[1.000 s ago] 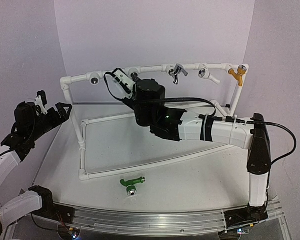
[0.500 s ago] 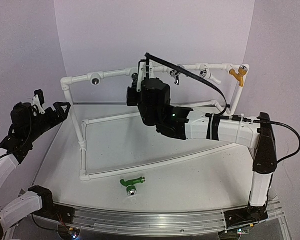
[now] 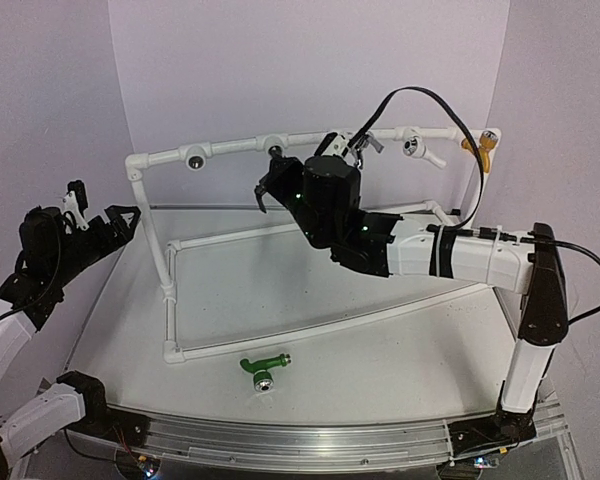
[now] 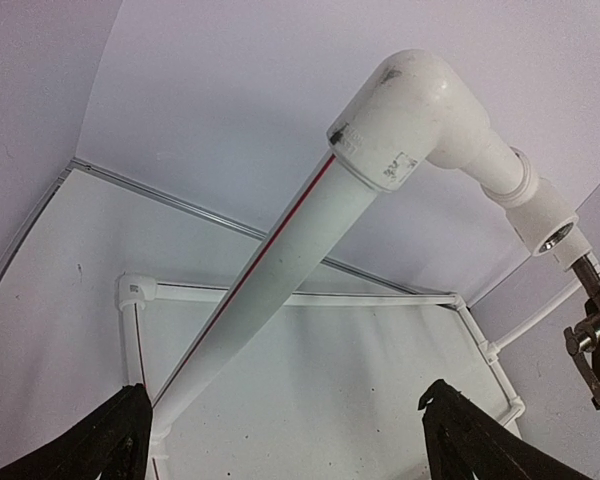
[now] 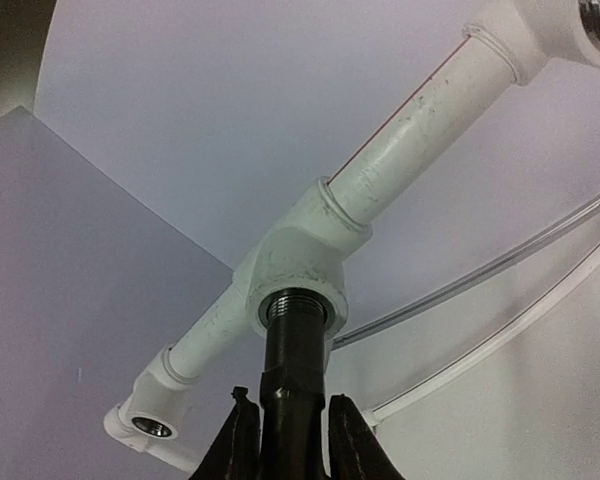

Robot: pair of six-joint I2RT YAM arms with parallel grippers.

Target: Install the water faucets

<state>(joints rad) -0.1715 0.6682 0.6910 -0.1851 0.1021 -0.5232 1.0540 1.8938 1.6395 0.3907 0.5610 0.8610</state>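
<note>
A bright green tap with a silver threaded end (image 3: 264, 366) lies on its side on the white bench (image 3: 400, 370), near the front and just outside the near bottom pipe of the white plastic pipe frame (image 3: 230, 146). At the left edge, the left arm is raised and bent. Its gripper (image 4: 285, 440) points right at the frame's corner post, black fingers (image 4: 100, 450) wide apart and holding nothing. The right arm rises from its base, then reaches left and far across the frame. The right gripper (image 5: 292, 400) points left, clamped on a dark brown-black tap (image 5: 295, 350) whose threaded end sits in a white tee fitting (image 5: 295, 260) on the far top rail.
</note>
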